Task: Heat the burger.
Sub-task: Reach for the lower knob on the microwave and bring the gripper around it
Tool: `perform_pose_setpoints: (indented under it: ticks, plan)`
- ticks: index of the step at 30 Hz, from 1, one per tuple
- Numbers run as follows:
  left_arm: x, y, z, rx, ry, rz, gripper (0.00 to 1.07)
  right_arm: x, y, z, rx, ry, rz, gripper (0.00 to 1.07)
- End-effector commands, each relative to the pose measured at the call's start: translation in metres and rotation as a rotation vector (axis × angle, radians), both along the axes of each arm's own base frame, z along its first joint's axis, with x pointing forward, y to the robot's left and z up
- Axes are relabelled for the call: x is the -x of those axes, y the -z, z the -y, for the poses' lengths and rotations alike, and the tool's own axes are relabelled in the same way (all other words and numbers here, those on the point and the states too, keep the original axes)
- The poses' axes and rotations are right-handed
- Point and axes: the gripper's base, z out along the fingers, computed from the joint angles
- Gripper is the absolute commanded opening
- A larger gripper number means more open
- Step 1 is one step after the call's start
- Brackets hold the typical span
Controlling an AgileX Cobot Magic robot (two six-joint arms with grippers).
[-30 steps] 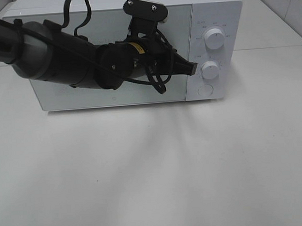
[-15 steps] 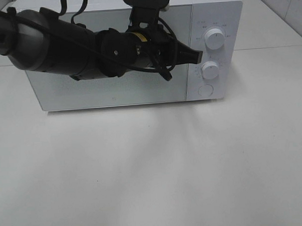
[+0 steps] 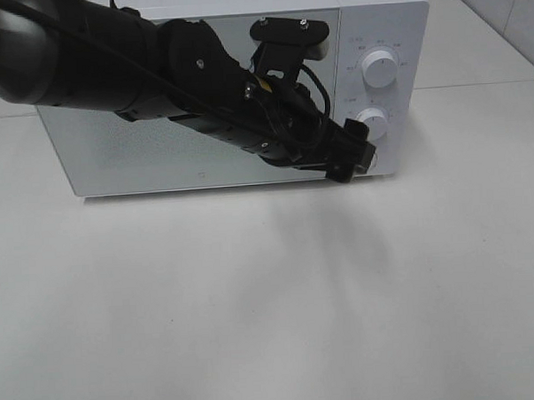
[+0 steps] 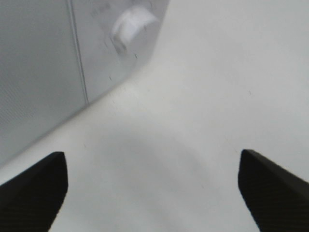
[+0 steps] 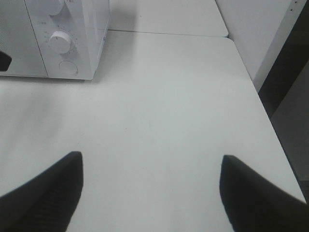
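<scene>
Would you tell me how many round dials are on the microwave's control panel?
2. The upper dial sits near the top of the microwave panel; the lower dial is beneath it, by the left gripper. None seem fully hidden.

Your white table [image 3: 272, 315] is matte and plain, and fills most of the exterior high view. One thing stands directly on it: a white microwave [image 3: 400, 35], set toward the far edge with its base flat on the surface. Its door [image 3: 141, 161] is shut, and its two dials [image 3: 379, 69] are on the right of that view. A faint grey shadow [image 3: 313, 242] lies on the table just in front. In the right wrist view, a seam [image 5: 169, 33] crosses the table beyond the microwave's side.
</scene>
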Motion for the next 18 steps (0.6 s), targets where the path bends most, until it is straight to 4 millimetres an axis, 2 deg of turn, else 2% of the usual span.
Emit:
perform_pose_setpoints:
  ticks: [1, 10, 18]
  plan:
    - [0.014, -0.013, -0.004, -0.035, 0.054, -0.102, 0.98, 0.004, 0.0, 0.0, 0.003, -0.004, 0.032, 0.74]
    - [0.049, -0.041, -0.024, -0.151, 0.151, -0.347, 0.98, 0.004, 0.0, 0.0, 0.003, -0.004, 0.032, 0.74]
    - [0.069, -0.056, -0.039, -0.254, 0.24, -0.461, 0.98, 0.004, 0.0, 0.0, 0.003, -0.004, 0.032, 0.74]
